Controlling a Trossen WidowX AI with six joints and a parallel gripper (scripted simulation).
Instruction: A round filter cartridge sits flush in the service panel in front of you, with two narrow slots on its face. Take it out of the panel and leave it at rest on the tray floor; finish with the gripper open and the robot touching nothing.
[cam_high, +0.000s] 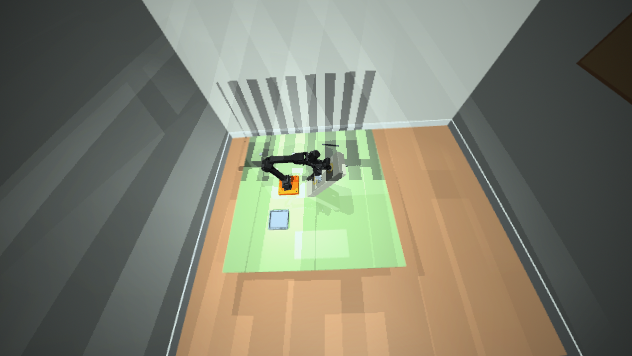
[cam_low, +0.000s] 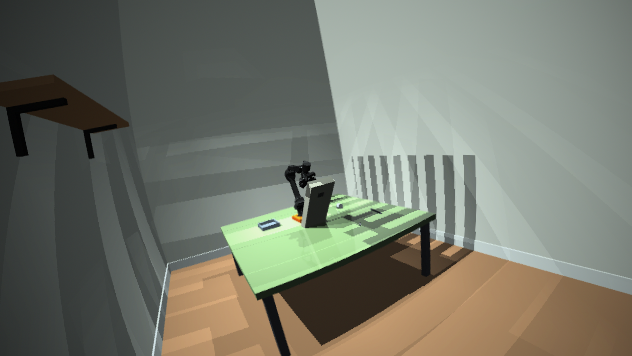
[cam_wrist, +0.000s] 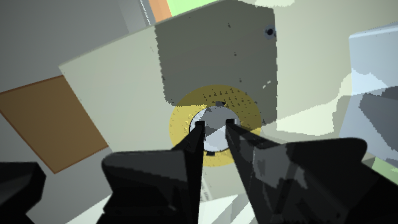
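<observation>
The grey service panel (cam_high: 334, 172) (cam_low: 318, 202) (cam_wrist: 115, 80) stands upright on the green table. In the wrist view the round pale cartridge (cam_wrist: 216, 113) sits in the panel inside a yellow ring (cam_wrist: 246, 106). My gripper (cam_wrist: 213, 127) (cam_high: 324, 172) points straight at the cartridge face, its fingers a narrow gap apart. The two fingertips rest at the face, one at each slot. I cannot tell how deep they reach. The pale blue tray (cam_high: 279, 220) (cam_low: 268, 225) lies flat and empty on the table, well away from the panel on the arm's near side.
The arm's orange base plate (cam_high: 294, 189) (cam_wrist: 50, 120) sits beside the panel. A thin dark rod (cam_high: 330, 145) (cam_low: 375, 211) and a small grey object (cam_low: 339, 205) lie on the table behind the panel. A wall shelf (cam_low: 60, 107) hangs far to the left.
</observation>
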